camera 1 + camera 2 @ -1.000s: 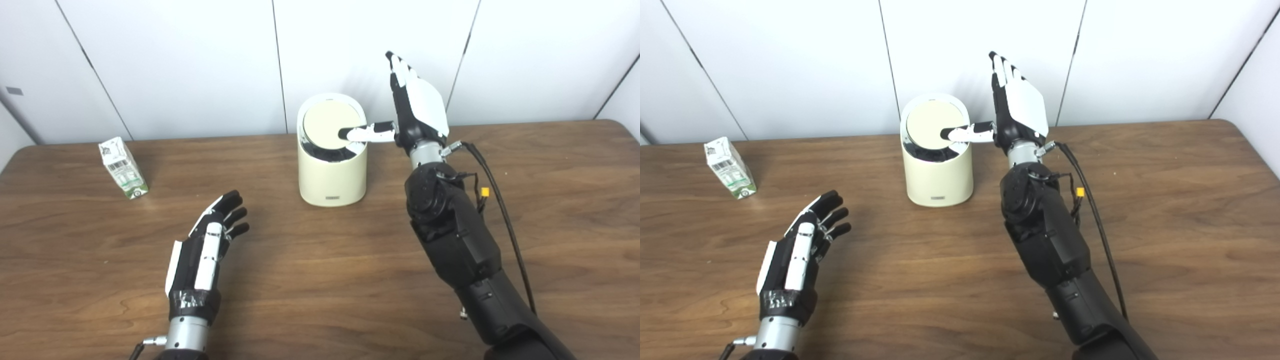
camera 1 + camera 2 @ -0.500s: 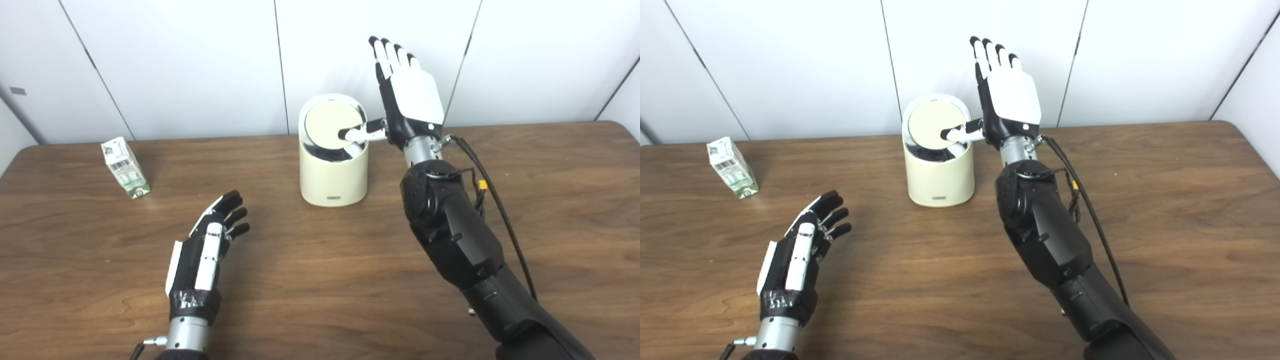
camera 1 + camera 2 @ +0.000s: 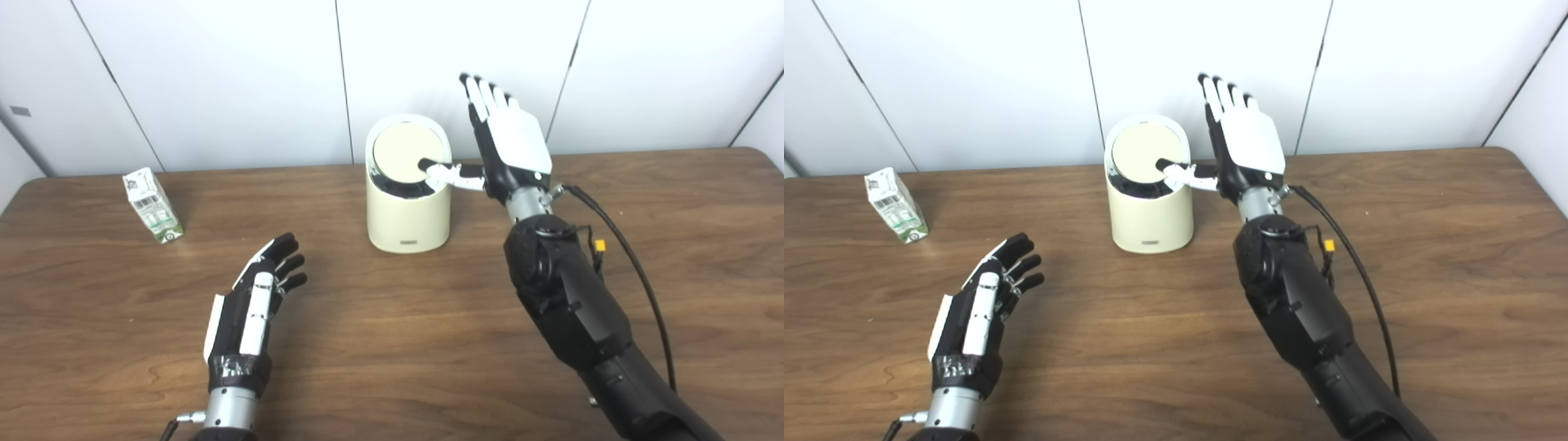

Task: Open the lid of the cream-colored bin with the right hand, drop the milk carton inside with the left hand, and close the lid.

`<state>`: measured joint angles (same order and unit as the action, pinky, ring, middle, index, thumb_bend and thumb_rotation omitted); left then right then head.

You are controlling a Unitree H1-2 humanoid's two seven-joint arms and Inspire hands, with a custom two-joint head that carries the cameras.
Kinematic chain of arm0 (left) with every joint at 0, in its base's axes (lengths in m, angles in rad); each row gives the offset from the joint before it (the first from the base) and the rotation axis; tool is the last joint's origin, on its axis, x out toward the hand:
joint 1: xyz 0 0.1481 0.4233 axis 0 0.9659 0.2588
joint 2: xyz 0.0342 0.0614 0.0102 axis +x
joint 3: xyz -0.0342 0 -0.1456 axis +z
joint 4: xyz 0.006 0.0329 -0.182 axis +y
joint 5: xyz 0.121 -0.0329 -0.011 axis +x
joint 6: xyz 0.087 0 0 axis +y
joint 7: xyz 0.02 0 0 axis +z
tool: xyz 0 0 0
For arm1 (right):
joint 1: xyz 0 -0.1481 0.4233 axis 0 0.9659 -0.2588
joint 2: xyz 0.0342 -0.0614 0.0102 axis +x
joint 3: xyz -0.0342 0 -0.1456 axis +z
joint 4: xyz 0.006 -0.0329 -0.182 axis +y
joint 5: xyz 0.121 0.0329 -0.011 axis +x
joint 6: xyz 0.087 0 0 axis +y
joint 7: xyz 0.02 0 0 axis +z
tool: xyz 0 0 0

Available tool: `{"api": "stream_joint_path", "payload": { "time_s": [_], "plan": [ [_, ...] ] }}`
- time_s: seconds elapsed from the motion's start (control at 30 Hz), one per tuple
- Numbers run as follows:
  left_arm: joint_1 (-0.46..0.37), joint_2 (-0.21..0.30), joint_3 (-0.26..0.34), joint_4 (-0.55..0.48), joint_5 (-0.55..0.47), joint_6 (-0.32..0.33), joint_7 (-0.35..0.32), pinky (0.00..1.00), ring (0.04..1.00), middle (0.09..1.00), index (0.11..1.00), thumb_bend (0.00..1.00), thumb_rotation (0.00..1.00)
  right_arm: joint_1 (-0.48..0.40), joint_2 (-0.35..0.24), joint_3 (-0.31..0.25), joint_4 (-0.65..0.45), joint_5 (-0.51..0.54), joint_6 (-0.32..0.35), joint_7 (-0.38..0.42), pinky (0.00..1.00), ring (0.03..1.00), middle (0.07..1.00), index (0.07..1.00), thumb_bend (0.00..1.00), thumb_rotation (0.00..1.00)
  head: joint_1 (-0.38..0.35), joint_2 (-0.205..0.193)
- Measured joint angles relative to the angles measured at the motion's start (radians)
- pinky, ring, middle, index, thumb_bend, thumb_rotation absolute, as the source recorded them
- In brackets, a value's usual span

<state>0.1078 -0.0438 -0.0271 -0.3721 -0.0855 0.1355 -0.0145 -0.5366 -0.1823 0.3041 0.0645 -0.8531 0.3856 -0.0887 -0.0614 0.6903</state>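
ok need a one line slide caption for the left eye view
Right hand thumb resting on the cream bin's lid, left hand open over the table, milk carton untouched at far left.

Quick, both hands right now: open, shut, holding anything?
Left hand: open, empty, over the table, away from the milk carton.
Right hand: open, holding nothing, thumb tip on the bin lid.
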Motion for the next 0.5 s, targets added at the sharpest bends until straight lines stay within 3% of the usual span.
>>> {"api": "stream_joint_path", "payload": {
  "time_s": [0.13, 0.37, 0.5],
  "plan": [
    [0.000, 0.000, 0.001, 0.000, -0.001, 0.000, 0.000, 0.78, 0.837, 0.863, 0.863, 0.27, 0.80, 0.033, 0.003, -0.032, -0.033, 0.044, 0.001, 0.022, 1.00, 1.000, 1.000, 1.000, 0.79, 1.00, -0.005, -0.003],
    [-0.002, 0.004, 0.002, 0.000, -0.002, 0.000, -0.002, 0.80, 0.846, 0.870, 0.869, 0.27, 0.81, 0.057, 0.007, -0.070, -0.132, 0.097, -0.006, 0.032, 0.98, 1.000, 1.000, 1.000, 0.85, 1.00, -0.009, -0.006],
    [-0.002, 0.005, 0.003, 0.000, -0.003, 0.000, -0.003, 0.80, 0.849, 0.873, 0.872, 0.27, 0.80, 0.086, 0.006, -0.105, -0.176, 0.150, -0.044, 0.030, 0.98, 1.000, 1.000, 1.000, 0.86, 1.00, -0.009, -0.008]
  ]
}}
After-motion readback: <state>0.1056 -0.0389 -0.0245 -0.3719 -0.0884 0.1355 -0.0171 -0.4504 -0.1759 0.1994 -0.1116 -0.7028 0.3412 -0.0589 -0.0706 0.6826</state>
